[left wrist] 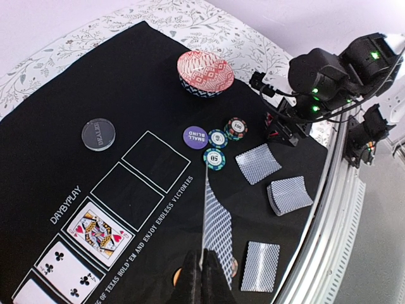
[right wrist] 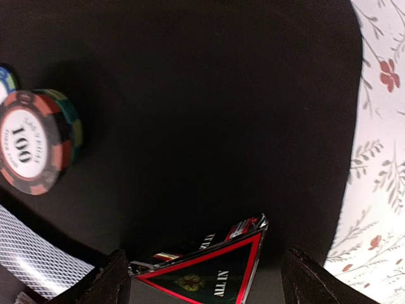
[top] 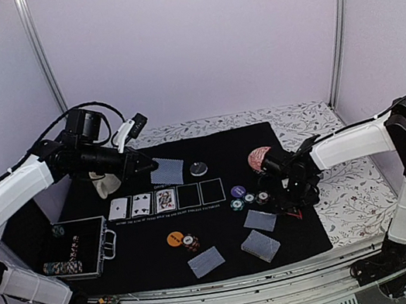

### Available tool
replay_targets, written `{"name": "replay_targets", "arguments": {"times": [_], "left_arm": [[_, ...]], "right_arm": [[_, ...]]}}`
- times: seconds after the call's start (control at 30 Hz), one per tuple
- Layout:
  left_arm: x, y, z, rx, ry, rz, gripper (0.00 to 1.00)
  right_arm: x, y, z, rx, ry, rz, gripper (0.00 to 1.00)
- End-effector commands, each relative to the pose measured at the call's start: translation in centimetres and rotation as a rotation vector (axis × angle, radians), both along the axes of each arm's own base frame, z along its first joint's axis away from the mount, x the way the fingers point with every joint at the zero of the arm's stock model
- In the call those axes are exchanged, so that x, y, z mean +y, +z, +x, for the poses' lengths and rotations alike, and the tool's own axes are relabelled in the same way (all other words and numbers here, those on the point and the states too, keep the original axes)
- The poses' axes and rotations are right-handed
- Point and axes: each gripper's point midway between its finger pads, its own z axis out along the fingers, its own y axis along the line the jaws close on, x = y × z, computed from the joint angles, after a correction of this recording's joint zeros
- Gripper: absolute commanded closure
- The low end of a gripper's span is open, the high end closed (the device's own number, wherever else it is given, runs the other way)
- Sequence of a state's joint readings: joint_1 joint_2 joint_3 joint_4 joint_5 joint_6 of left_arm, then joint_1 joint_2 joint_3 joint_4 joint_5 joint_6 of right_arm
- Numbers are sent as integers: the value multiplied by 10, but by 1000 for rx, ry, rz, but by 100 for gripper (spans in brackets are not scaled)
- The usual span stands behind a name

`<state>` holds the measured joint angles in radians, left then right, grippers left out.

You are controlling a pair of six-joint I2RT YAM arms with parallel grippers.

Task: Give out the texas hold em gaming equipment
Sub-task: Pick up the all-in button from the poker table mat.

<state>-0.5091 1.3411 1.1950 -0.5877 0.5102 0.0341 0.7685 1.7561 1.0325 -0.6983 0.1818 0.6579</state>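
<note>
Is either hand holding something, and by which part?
Left hand pinches a playing card by one end. Right hand, open around the triangle marker, holds nothing.

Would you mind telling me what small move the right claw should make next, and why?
Probably close the right claw on the ALL IN triangle marker. Its fingers stand open on either side of the marker, which lies between them over the black mat, so a gentle squeeze looks like enough to grip it.
</note>
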Motion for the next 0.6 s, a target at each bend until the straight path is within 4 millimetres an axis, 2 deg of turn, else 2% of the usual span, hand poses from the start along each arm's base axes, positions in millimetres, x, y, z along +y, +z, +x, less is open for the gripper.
{"name": "replay_targets", "arguments": {"times": [0.0,0.1,0.37,0.5,0.57], "left_arm": [[5,6,2,-34,7,-6,100],[4,5,2,-31,6,-6,100],[5,7,1,-35,7,-5,100],[6,8,1,-42,9,-4,100],[6,8,1,-42,9,-5,100]], "right_arm": [[-19,6,-1,-19,-33,-30,17],[-19,8,-2,-16,-26,-27,16],[-3,2,4,-6,-17,33,14],[-6,-4,1,8,-22,23,13],[-9,-5,-1,9,-32,15,17]]}}
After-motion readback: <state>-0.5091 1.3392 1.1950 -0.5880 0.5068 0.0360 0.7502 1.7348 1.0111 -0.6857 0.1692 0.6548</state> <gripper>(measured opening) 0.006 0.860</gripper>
